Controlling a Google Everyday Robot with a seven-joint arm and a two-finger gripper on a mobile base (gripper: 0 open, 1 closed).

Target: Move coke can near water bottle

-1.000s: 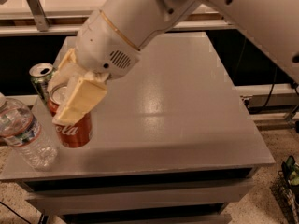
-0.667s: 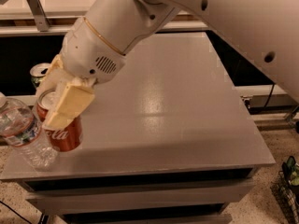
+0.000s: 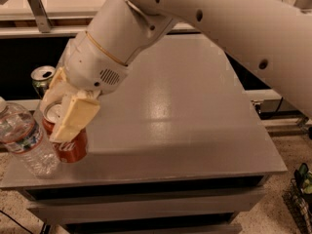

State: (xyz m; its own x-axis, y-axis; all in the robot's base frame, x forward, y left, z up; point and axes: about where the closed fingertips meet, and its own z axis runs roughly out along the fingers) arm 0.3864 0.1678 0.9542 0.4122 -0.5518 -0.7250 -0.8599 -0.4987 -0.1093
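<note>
The coke can is red-orange with white lettering and a silver top. It is at the front left of the grey table, right beside the water bottle. The bottle is clear ribbed plastic with a white, red and blue label band, and it stands upright at the table's left front corner. My gripper reaches down from the big white arm, with its cream fingers closed around the upper part of the can. The can's base is still a little above the table.
A green can with an open silver top stands behind the gripper near the table's left edge. A white rail and shelf run behind the table. The floor drops off right of the table, with a dark object at the bottom right.
My gripper has carried the coke can a little to the left and forward, still just beside the water bottle. The bottle and green can have stayed put.
</note>
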